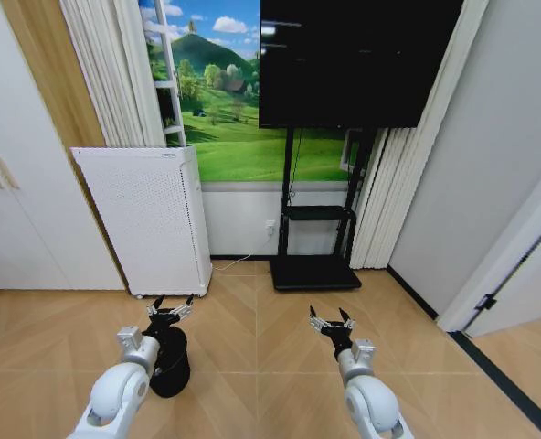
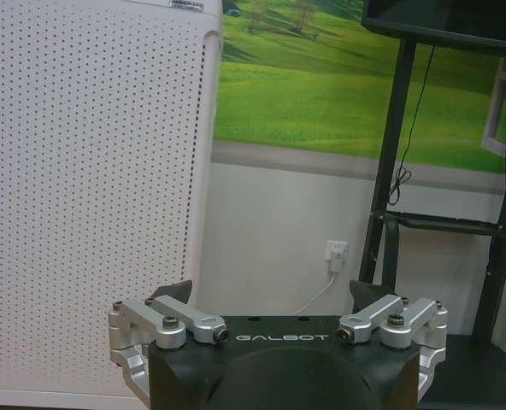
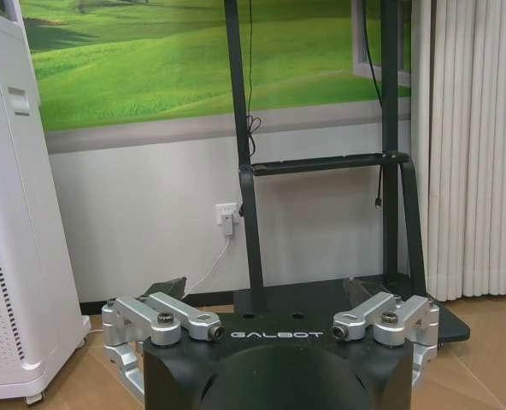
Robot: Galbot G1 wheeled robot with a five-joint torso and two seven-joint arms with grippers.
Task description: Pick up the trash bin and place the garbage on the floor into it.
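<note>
Left gripper (image 1: pixel 171 306): arm reaching forward and low, fingers spread, poised above the trash bin (image 1: pixel 170 364). Trash bin: upright on the wood floor (image 1: pixel 252 329), near the white perforated appliance (image 1: pixel 147 219). Right gripper (image 1: pixel 331 320): arm extended forward over bare floor, fingers spread, holding nothing.

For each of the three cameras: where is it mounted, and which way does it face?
Head view: high, looking forward and down; both arms, left tool over the trash bin, right tool.
Left wrist view: behind the open left tool, facing the white appliance.
Right wrist view: behind the open right tool, facing the TV stand.
All share the appliance.
</note>
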